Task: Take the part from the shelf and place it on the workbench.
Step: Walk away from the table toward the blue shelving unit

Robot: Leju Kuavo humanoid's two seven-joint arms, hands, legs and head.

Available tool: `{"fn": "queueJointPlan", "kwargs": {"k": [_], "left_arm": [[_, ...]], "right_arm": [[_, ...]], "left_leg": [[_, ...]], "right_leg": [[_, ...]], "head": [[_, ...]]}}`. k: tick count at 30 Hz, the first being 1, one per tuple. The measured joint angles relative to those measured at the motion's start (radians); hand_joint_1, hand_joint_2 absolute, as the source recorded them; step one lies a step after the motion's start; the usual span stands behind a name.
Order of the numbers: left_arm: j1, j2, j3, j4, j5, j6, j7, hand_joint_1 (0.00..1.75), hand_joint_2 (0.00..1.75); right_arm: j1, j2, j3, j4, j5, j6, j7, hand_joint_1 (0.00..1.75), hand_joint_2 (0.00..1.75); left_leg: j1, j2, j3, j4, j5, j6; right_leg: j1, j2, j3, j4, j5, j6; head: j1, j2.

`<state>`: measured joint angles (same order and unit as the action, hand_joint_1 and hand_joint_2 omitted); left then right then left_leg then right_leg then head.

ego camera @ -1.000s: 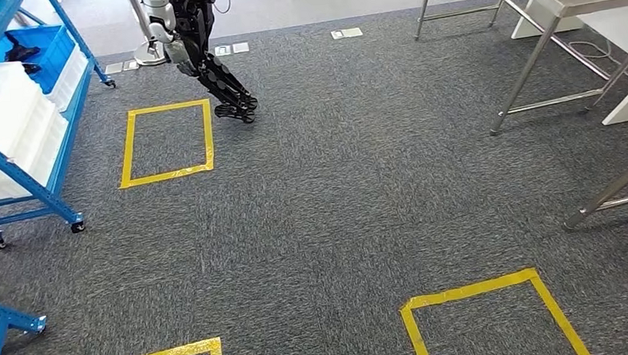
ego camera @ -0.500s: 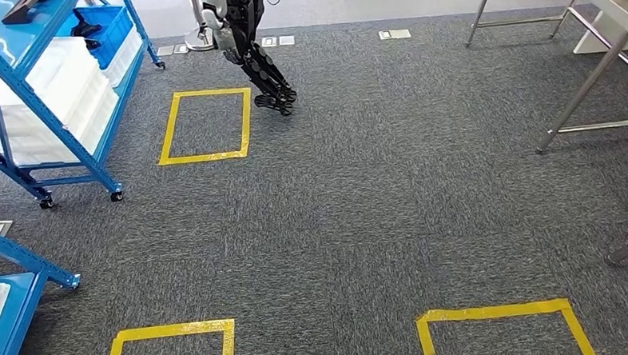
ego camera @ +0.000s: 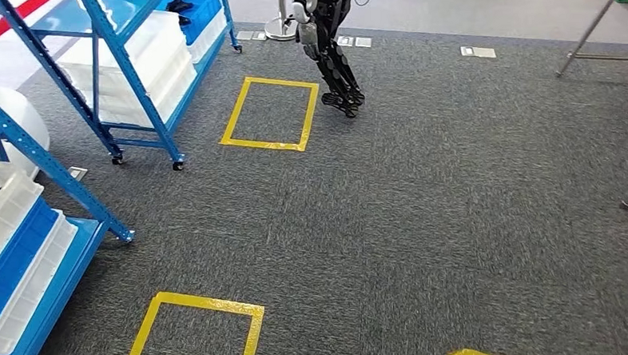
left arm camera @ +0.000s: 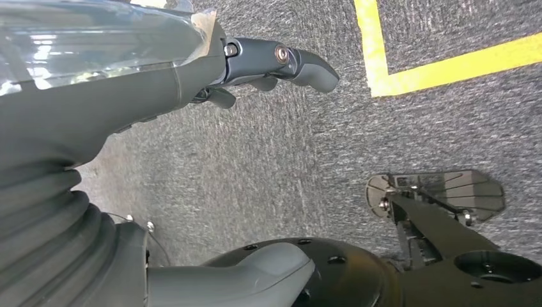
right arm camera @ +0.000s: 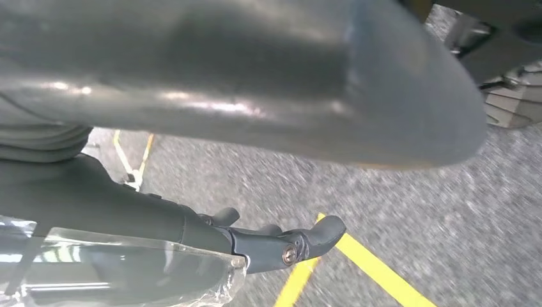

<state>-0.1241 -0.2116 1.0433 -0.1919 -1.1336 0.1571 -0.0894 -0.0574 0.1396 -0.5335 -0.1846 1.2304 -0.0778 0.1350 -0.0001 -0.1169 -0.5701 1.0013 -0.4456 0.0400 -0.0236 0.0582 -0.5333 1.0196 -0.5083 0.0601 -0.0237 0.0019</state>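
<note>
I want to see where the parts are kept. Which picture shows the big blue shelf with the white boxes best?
The head view: the blue metal shelf on wheels stands on the grey carpet, white plastic bins stacked on it. The left and right wrist views look down at carpet and yellow tape, with nothing of the shelf.

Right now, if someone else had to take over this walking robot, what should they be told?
Left hand: hangs over the grey carpet, fingers apart, holding nothing.
Right hand: the same, nothing in it.
Things: the blue metal shelf on wheels with white plastic bins stands ahead to the left. I cannot pick out the part from here. A thin steel leg at far right may belong to the workbench.
Done: nothing yet.
Left: reach the shelf, take the part, carry it to the workbench and set it down.
</note>
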Motion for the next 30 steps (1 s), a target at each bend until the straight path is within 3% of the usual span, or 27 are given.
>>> {"fn": "queueJointPlan", "kwargs": {"k": [1, 3, 4, 6, 8, 9, 10, 11, 12, 14, 16, 18, 19, 21, 23, 25, 26, 27, 29, 30], "left_arm": [[-0.001, 0.0, -0.003, 0.0, -0.005, -0.002, 0.0, 0.0, 1.75], [-0.002, 0.0, -0.011, 0.0, -0.017, -0.007, 0.001, 0.0, 1.75], [-0.002, 0.0, -0.015, 0.0, -0.022, -0.009, 0.002, 0.0, 1.75], [-0.007, 0.002, -0.023, 0.0, -0.032, -0.013, 0.006, 0.0, 1.75], [-0.017, 0.004, -0.03, -0.001, -0.039, -0.015, 0.011, 0.0, 1.75], [-0.021, 0.005, -0.034, -0.001, -0.043, -0.017, 0.013, 0.0, 1.75], [-0.024, 0.006, -0.038, -0.002, -0.045, -0.018, 0.015, 0.0, 1.75], [-0.024, 0.006, -0.042, -0.002, -0.048, -0.019, 0.016, 0.0, 1.75], [-0.025, 0.007, -0.045, -0.002, -0.049, -0.02, 0.017, 0.0, 1.75], [-0.029, 0.007, -0.049, -0.002, -0.05, -0.024, 0.02, 0.0, 1.75], [-0.034, 0.006, -0.054, -0.002, -0.05, -0.028, 0.022, 0.0, 1.75], [-0.035, 0.004, -0.057, -0.002, -0.05, -0.03, 0.025, 0.0, 1.75], [-0.034, 0.003, -0.057, -0.002, -0.05, -0.03, 0.026, 0.0, 1.75], [-0.036, 0.001, -0.059, -0.002, -0.05, -0.03, 0.026, 0.0, 1.75], [-0.039, 0.0, -0.063, -0.002, -0.05, -0.03, 0.027, 0.0, 1.75], [-0.037, 0.0, -0.066, -0.002, -0.05, -0.03, 0.027, 0.0, 1.75], [-0.035, 0.0, -0.066, -0.002, -0.05, -0.03, 0.027, 0.0, 1.75], [-0.034, 0.0, -0.066, -0.002, -0.05, -0.03, 0.027, 0.0, 1.75], [-0.033, 0.0, -0.066, -0.002, -0.05, -0.03, 0.027, 0.0, 1.75], [-0.033, -0.001, -0.066, -0.002, -0.05, -0.03, 0.027, 0.0, 1.75]], "right_arm": [[-0.001, 0.0, -0.003, 0.0, -0.006, -0.002, 0.0, 0.0, 0.0], [-0.002, 0.002, -0.012, 0.0, -0.018, -0.005, 0.001, 0.0, 0.0], [-0.003, 0.003, -0.017, 0.0, -0.024, -0.007, 0.001, 0.0, 0.0], [-0.003, 0.006, -0.026, 0.0, -0.034, -0.012, 0.001, 0.0, 0.0], [0.0, 0.008, -0.034, 0.0, -0.039, -0.017, 0.001, 0.0, 0.0], [0.002, 0.008, -0.039, 0.0, -0.042, -0.018, 0.001, 0.0, 0.0], [0.003, 0.008, -0.043, 0.0, -0.044, -0.018, 0.002, 0.0, 0.0], [0.002, 0.007, -0.047, 0.0, -0.047, -0.018, 0.002, 0.0, 0.0], [0.001, 0.008, -0.05, 0.0, -0.048, -0.018, 0.002, 0.0, 0.0], [0.0, 0.009, -0.053, 0.0, -0.049, -0.018, 0.003, 0.0, 0.0], [-0.001, 0.01, -0.056, 0.0, -0.049, -0.018, 0.005, 0.0, 0.0], [-0.002, 0.011, -0.058, 0.0, -0.048, -0.018, 0.006, 0.0, 0.0], [-0.003, 0.012, -0.058, -0.001, -0.047, -0.018, 0.006, 0.0, 0.0], [-0.004, 0.013, -0.058, -0.001, -0.047, -0.018, 0.006, 0.0, 0.0], [-0.002, 0.014, -0.059, 0.0, -0.047, -0.018, 0.007, 0.0, 0.0], [0.002, 0.014, -0.062, 0.0, -0.047, -0.018, 0.008, 0.0, 0.0], [0.003, 0.014, -0.064, 0.0, -0.047, -0.018, 0.008, 0.0, 0.0], [0.004, 0.014, -0.066, 0.0, -0.046, -0.018, 0.008, 0.0, 0.0], [0.004, 0.014, -0.067, 0.0, -0.045, -0.018, 0.008, 0.0, 0.0], [0.003, 0.014, -0.067, 0.0, -0.045, -0.018, 0.008, 0.0, 0.0]], "left_leg": [[0.0, -0.008, -0.003, 0.002, 0.0, -0.006], [0.002, -0.023, -0.01, 0.002, 0.002, -0.018], [0.003, -0.014, -0.015, 0.008, -0.002, -0.023], [0.002, 0.039, -0.045, 0.07, -0.043, -0.03], [0.001, 0.093, -0.107, 0.201, -0.111, -0.037], [0.001, 0.102, -0.136, 0.261, -0.134, -0.039], [0.001, 0.106, -0.149, 0.29, -0.138, -0.04], [0.002, 0.11, -0.143, 0.282, -0.124, -0.039], [0.001, 0.117, -0.116, 0.233, -0.094, -0.037], [-0.004, 0.161, -0.038, 0.094, -0.037, -0.029], [-0.012, 0.191, 0.0, 0.018, -0.02, -0.02], [-0.016, 0.172, -0.001, 0.009, -0.02, -0.009], [-0.015, 0.16, 0.001, 0.004, -0.017, -0.003], [-0.007, 0.135, 0.006, -0.005, -0.007, 0.01], [-0.003, 0.107, 0.005, -0.007, -0.002, 0.017], [-0.003, 0.075, 0.003, -0.006, -0.001, 0.019], [-0.003, 0.059, 0.004, -0.006, -0.001, 0.018], [-0.002, 0.044, 0.005, -0.005, -0.001, 0.018], [-0.002, 0.014, 0.005, 0.001, -0.003, 0.011], [-0.003, 0.001, 0.002, 0.005, -0.005, 0.006]], "right_leg": [[0.001, 0.006, 0.006, -0.015, 0.004, -0.006], [0.004, -0.013, 0.009, -0.016, 0.008, -0.022], [0.003, -0.024, 0.011, -0.018, 0.011, -0.028], [0.002, -0.049, 0.011, -0.022, 0.014, -0.041], [0.008, -0.078, 0.011, -0.021, 0.012, -0.048], [0.011, -0.094, 0.011, -0.021, 0.011, -0.05], [0.013, -0.109, 0.011, -0.021, 0.01, -0.051], [0.014, -0.122, 0.011, -0.021, 0.009, -0.052], [0.014, -0.134, 0.013, -0.021, 0.008, -0.053], [0.019, -0.154, 0.018, -0.02, 0.004, -0.051], [0.025, -0.172, 0.022, -0.02, -0.001, -0.044], [0.028, -0.192, 0.027, -0.022, -0.005, -0.036], [0.026, -0.187, 0.028, -0.019, -0.008, -0.032], [0.024, -0.133, 0.007, 0.032, -0.037, -0.028], [0.02, -0.074, -0.057, 0.164, -0.093, -0.031], [0.018, -0.062, -0.115, 0.274, -0.125, -0.028], [0.016, -0.06, -0.119, 0.276, -0.116, -0.02], [0.014, -0.057, -0.104, 0.236, -0.091, -0.011], [0.005, -0.02, -0.043, 0.091, -0.026, 0.007], [0.001, -0.001, -0.02, 0.034, -0.005, 0.006]], "head": [[0.0, 0.0], [-0.001, 0.0], [-0.003, 0.0], [-0.013, 0.0], [-0.022, 0.0], [-0.023, 0.0], [-0.023, 0.0], [-0.023, 0.0], [-0.023, 0.0], [-0.024, 0.0], [-0.021, 0.0], [-0.018, 0.0], [-0.018, 0.0], [-0.014, 0.0], [-0.008, 0.0], [-0.005, 0.0], [-0.005, 0.0], [-0.005, 0.0], [-0.004, 0.0], [-0.003, 0.0]]}}
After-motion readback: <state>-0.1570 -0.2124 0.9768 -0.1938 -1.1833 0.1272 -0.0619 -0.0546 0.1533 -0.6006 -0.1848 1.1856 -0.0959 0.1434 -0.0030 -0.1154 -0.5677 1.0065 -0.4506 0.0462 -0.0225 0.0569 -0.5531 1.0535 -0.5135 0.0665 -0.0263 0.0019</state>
